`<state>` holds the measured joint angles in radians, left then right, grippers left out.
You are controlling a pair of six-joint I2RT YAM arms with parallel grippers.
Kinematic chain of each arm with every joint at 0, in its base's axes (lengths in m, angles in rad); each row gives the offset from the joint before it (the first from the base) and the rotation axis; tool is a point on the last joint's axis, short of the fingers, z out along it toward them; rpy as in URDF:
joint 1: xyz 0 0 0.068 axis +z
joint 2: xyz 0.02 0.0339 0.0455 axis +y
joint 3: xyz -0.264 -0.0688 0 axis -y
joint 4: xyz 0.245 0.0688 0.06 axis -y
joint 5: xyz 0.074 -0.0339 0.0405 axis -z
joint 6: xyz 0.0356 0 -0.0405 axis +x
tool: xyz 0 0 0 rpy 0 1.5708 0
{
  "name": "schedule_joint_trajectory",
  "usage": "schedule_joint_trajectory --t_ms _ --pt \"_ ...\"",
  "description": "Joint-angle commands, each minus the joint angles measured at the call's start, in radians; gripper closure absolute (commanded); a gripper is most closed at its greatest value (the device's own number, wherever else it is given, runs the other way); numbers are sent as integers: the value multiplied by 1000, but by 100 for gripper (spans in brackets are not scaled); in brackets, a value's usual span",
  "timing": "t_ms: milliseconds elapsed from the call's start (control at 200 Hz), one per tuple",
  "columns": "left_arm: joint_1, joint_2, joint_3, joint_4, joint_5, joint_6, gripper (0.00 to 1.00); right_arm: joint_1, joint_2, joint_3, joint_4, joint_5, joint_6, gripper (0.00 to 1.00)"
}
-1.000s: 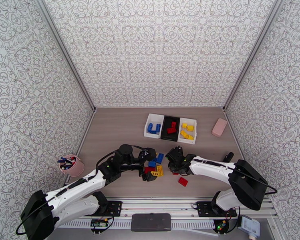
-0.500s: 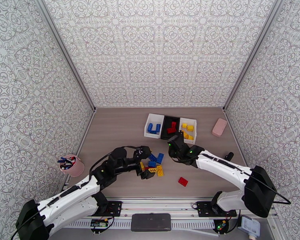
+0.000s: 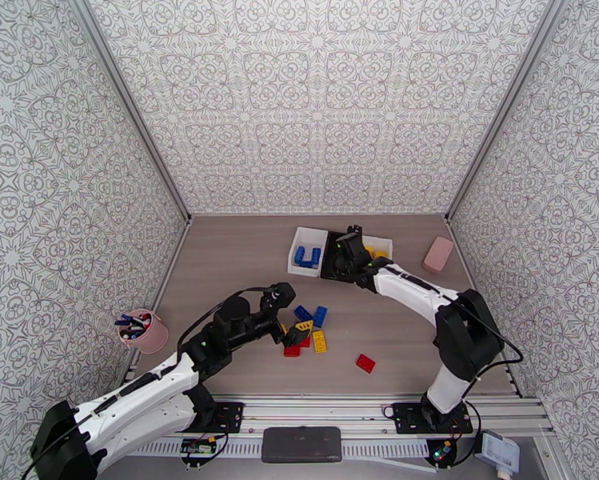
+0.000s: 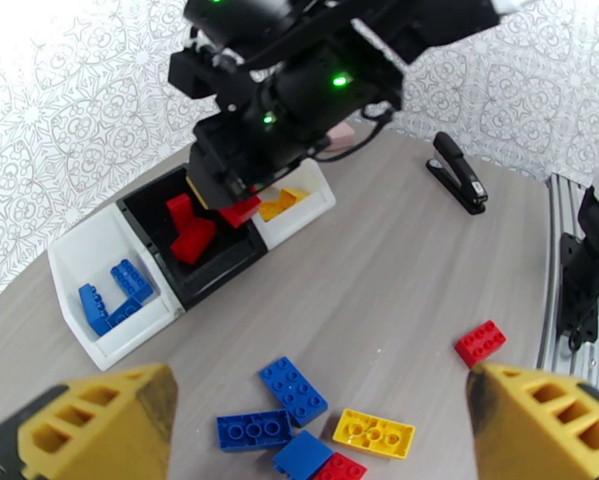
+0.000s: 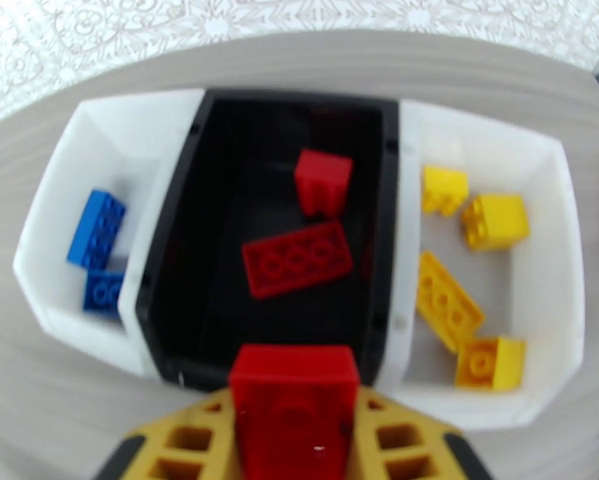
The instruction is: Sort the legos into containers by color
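Overhead, the right gripper hung above the black middle bin of three joined rectangular plastic bins. Its yellow fingers were clamped on a red studded plastic brick. Two more red bricks lay in the black bin: a long one flat with its hollow underside up, and a shorter one nearer the far wall. The left white bin held three blue bricks, and the right white bin held four yellow ones. The left gripper hovered with its jaws wide apart over loose bricks on the brown table: three blue, one yellow, one red. Another red brick lay apart to the right.
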<state>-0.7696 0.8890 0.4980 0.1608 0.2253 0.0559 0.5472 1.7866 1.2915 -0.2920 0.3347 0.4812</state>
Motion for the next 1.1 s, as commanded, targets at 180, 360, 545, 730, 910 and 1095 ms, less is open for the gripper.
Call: schedule_joint_trajectory --t_ms 180,360,545,730,910,1095 --pt "-5 16 -22 28 -51 -10 0 -73 177 169 49 -89 -60 77" --pt "-1 21 -26 44 -50 -11 0 -95 237 206 59 -101 -78 77" --pt "-3 10 -26 32 -47 -20 0 -99 197 187 81 -134 -101 71" --pt "-8 4 -26 11 17 11 0 -100 106 138 102 -164 -122 41" --pt "-9 -14 -19 -8 89 38 0 -101 -38 17 156 -199 -183 20" --pt "-10 -30 -15 -33 150 48 0 -100 -214 -136 162 -249 -361 13"
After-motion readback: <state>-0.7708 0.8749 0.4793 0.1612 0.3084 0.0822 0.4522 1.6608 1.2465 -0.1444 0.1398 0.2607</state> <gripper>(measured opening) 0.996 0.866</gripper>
